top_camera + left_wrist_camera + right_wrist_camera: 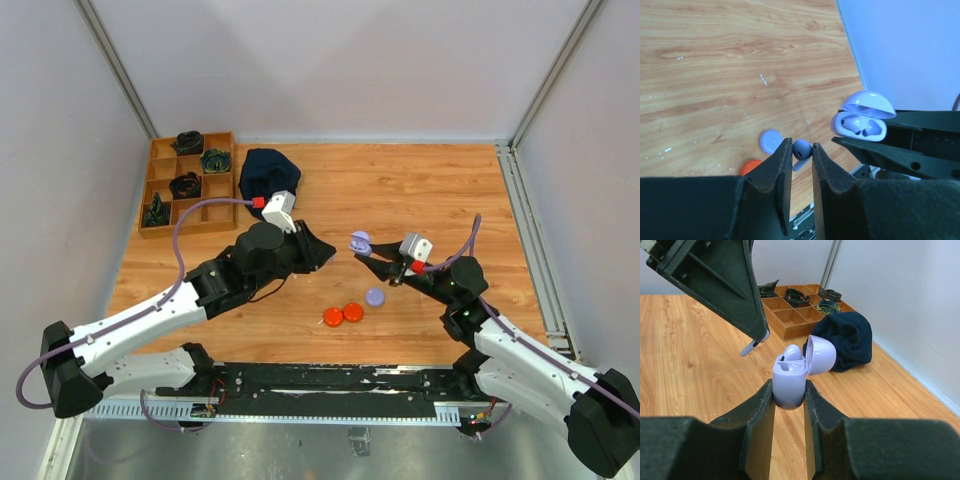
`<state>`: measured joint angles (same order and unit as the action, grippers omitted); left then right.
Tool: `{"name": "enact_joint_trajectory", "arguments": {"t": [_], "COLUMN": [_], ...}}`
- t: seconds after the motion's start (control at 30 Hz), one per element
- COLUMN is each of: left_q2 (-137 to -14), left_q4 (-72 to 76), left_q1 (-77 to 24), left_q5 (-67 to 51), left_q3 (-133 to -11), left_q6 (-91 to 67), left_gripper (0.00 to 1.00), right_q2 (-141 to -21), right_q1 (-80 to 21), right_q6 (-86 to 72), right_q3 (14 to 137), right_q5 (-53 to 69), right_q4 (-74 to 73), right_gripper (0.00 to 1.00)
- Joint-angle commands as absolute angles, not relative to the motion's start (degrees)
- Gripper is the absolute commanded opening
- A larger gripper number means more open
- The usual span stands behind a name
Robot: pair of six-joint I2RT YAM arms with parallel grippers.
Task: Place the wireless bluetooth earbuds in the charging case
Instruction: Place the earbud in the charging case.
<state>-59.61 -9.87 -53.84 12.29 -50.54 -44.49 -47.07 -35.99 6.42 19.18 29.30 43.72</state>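
My right gripper point(789, 386) is shut on the lavender charging case point(789, 382) and holds it upright above the table with its lid point(821, 354) open. One lavender earbud point(793, 352) sits in the case. My left gripper point(801, 145) is shut on a second lavender earbud point(802, 149), whose stem point(751, 347) pokes out below the fingers. It hovers just left of the open case point(860, 125). In the top view the left gripper point(328, 252) and the right gripper point(366, 252) face each other, with the case point(360, 241) between them.
Two orange discs point(342, 315) and a lavender disc point(375, 296) lie on the table below the grippers. A wooden compartment tray point(170, 205) with dark items and a dark blue cloth point(265, 172) sit at the back left.
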Motion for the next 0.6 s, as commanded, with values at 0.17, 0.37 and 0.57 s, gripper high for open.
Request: {"name": "enact_joint_trajectory", "arguments": {"t": [0.17, 0.37, 0.57], "left_q2": [-57.4, -57.2, -59.4], "left_q4": [0.8, 9.9, 14.4], "left_q1": [-58.9, -63.7, -67.6], "left_q5": [23.4, 28.4, 36.1], "left_q3": [-51.1, -49.1, -49.1], "left_q6": [-48.0, -49.3, -48.7], "left_gripper": [0.14, 0.13, 0.12], "right_q2": [-48.5, -50.0, -50.6], "right_q1": [-37.7, -38.0, -38.2], "right_q6": [4.2, 3.1, 2.0], "right_q3": [19.6, 18.7, 18.1], "right_q5": [27.6, 25.8, 24.7], "right_q4": [51.9, 55.2, 57.7], "right_gripper": [0.07, 0.06, 0.06]}}
